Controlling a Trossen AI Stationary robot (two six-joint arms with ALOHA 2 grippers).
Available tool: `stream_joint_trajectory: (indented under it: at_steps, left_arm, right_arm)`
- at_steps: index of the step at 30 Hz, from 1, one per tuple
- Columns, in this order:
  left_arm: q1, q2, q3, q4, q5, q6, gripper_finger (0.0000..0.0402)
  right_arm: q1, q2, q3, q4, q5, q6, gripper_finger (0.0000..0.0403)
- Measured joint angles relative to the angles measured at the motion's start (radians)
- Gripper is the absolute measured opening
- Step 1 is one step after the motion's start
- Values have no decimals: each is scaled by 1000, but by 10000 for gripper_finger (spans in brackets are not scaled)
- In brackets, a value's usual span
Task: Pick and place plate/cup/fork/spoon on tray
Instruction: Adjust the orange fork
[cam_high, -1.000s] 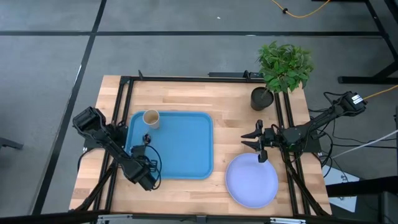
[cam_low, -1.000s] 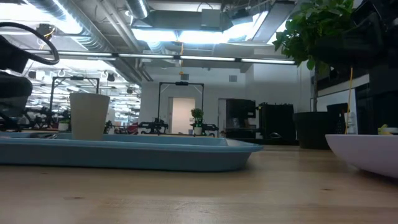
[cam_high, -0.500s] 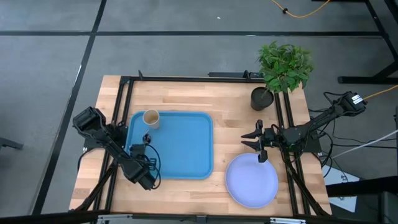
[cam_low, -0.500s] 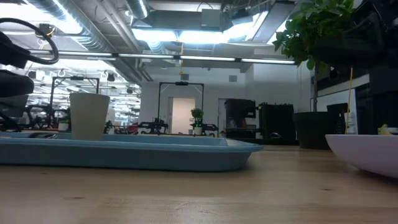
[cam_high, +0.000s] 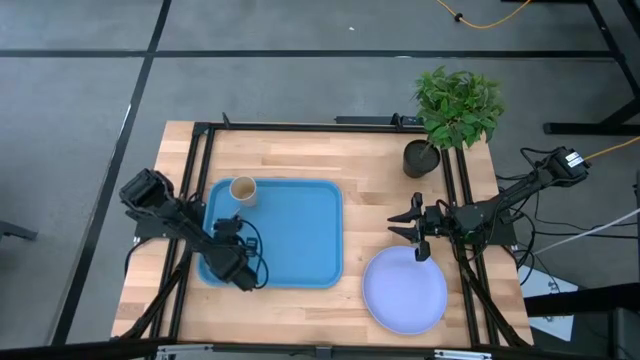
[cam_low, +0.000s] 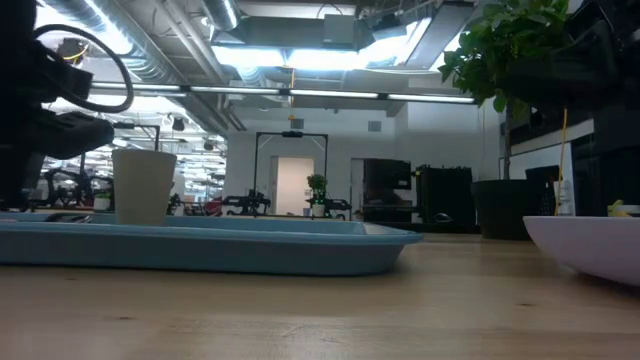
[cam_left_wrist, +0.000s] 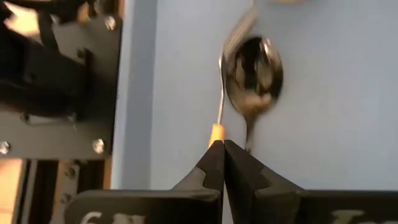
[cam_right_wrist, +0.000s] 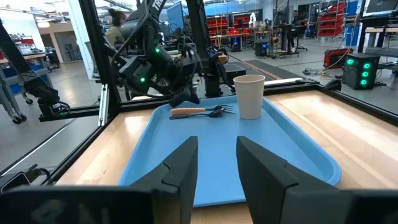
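Orange-handled and silver-tined, the fork (cam_right_wrist: 199, 111) lies flat on the tray (cam_high: 290, 240) directly ahead of the left gripper (cam_left_wrist: 222, 149), whose jaws are pressed together with only the handle's orange end (cam_left_wrist: 216, 132) showing just past their tips, so whether they pinch it I cannot tell. Beside the fork, touching or nearly so, lies the glossy near-black spoon (cam_left_wrist: 252, 74), its oval bowl ahead of the jaw tips and slightly to one side. Compared with a second ago, the left gripper (cam_high: 236, 268) has shifted inward from the tray's left rim and now sits over the tray's front-left corner; nothing else has moved. The tan, paper-like cup (cam_high: 243, 191) stands upright in the tray's far-left corner, well beyond the left jaws. The tray itself is smooth bright blue plastic with rounded corners and a raised rim, resting on a pale wood-plank table (cam_high: 370, 180). Off the tray, the round matte lavender plate (cam_high: 404, 290) sits just below the right gripper (cam_high: 410, 230), whose jaws stand apart and empty. A leafy plant in a black pot (cam_high: 421, 158) stands beyond it.
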Motion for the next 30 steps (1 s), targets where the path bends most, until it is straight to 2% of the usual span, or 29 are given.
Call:
stream_joint_trajectory:
  at_steps: [3,10,15,21,24,30]
  left_arm:
    - [22,0,-1,-20,-32,29,0]
    - [86,-1,-33,52,-82,142,0]
    - [135,-30,-34,43,-84,228,0]
    - [210,-134,-39,13,-103,340,0]
    - [253,-209,-80,30,-104,384,0]
    - [305,-348,-227,245,-103,445,0]
  right_arm:
    - [0,0,0,-1,0,0,115]
    - [0,0,0,-2,0,0,115]
    - [0,0,0,-3,0,0,115]
    - [0,0,0,-3,-2,2,115]
    - [0,0,0,-3,-33,4,115]
    - [0,0,0,-3,-52,15,115]
